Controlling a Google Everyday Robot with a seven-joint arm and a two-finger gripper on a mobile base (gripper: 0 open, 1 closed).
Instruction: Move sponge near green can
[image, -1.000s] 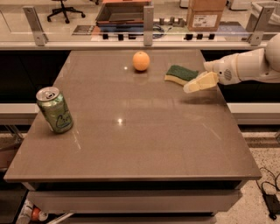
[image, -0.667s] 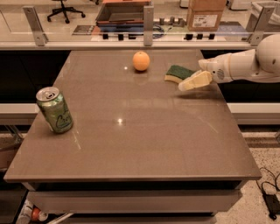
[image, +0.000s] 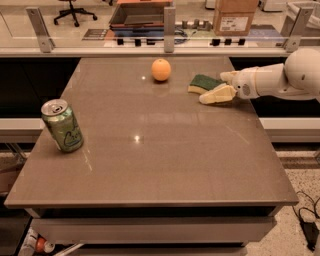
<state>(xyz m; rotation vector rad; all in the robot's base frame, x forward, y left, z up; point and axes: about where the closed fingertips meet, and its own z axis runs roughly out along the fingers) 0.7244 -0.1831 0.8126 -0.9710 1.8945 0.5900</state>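
The sponge (image: 203, 82), dark green on top with pale yellow foam, lies flat at the far right of the table. The green can (image: 62, 125) stands upright near the table's left edge, far from the sponge. My gripper (image: 213, 87) reaches in from the right on a white arm, low over the table at the sponge's right end. It is open: the near finger (image: 217, 94) lies just in front of the sponge and the far finger (image: 228, 76) is behind its right end. The sponge rests on the table.
An orange (image: 161, 69) sits at the far middle of the brown table (image: 165, 150), left of the sponge. A glass rail with metal posts (image: 169, 22) runs along the table's far edge. Cables lie on the floor at the lower right.
My gripper has moved left, closer around the sponge's right end. The sponge, the can and the orange have not moved.
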